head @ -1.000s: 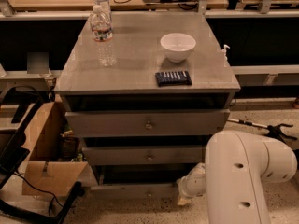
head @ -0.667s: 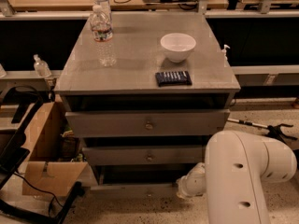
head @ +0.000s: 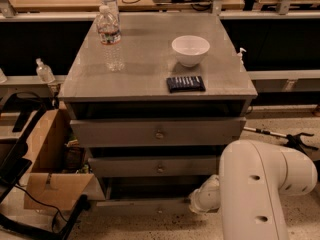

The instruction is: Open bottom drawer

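Gripper of mine hangs low beneath the table's front right corner, by the bottom drawer; its opening I cannot tell. Rigid, sliding; pull mid-front.

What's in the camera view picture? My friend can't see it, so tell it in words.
A white robot arm reaches down at the right of a grey three-drawer cabinet, its gripper low beside the bottom drawer. On top are a water bottle, a white bowl and a dark packet.
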Action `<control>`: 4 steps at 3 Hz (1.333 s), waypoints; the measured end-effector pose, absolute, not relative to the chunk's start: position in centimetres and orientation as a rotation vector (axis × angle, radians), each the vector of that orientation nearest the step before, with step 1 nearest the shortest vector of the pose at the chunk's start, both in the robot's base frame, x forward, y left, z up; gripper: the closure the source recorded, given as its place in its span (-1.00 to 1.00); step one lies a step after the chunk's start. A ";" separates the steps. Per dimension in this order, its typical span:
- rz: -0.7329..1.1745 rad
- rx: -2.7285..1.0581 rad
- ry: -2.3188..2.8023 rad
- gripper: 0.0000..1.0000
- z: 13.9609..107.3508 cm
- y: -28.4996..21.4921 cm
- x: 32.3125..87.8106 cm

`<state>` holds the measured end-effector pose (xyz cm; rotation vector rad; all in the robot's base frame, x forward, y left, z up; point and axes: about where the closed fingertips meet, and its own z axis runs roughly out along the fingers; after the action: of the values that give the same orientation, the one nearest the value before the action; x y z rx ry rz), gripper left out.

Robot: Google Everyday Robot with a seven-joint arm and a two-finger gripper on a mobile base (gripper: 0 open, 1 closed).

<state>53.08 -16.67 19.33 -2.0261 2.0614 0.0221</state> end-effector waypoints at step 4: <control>0.055 -2.031 2.100 1.00 19.6 -17.1 50.8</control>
<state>50.77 -17.09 19.65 -2.0312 2.1004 0.0551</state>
